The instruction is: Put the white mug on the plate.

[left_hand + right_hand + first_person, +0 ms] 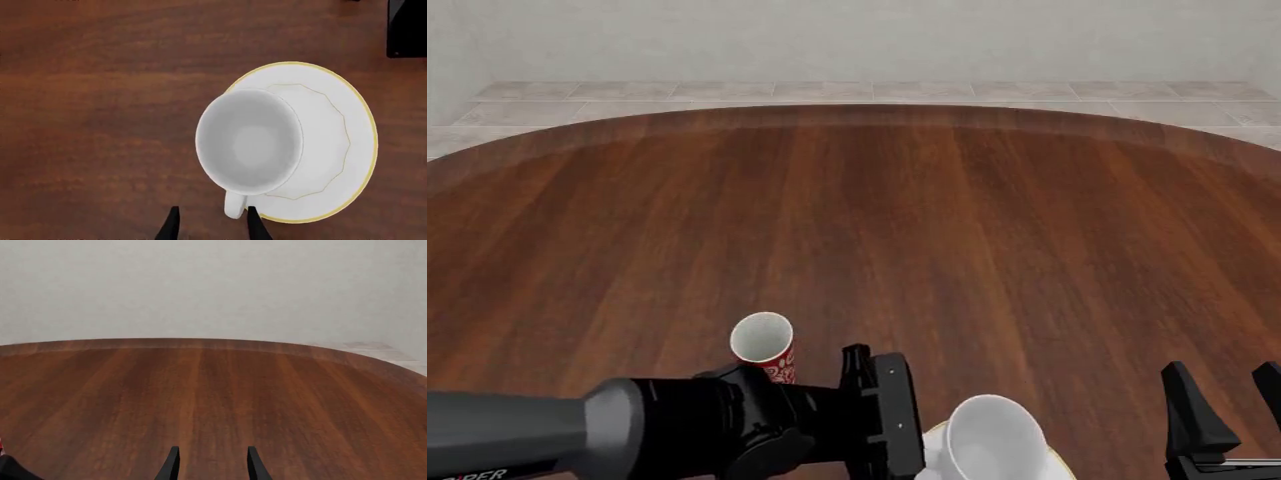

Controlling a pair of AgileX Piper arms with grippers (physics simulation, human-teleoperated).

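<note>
Nearly all seems done: the white mug stands upright on the plate at the table's near edge, leaving only withdrawal of the left gripper, jaws apart and empty, above its handle.

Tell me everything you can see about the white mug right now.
The white mug is plain, glossy and ceramic-looking, upright and empty, with a small loop handle. It stands on the gold-rimmed plate, off-centre toward one edge. The left gripper hangs open above it; one fingertip appears beside the handle, contact unclear.
</note>
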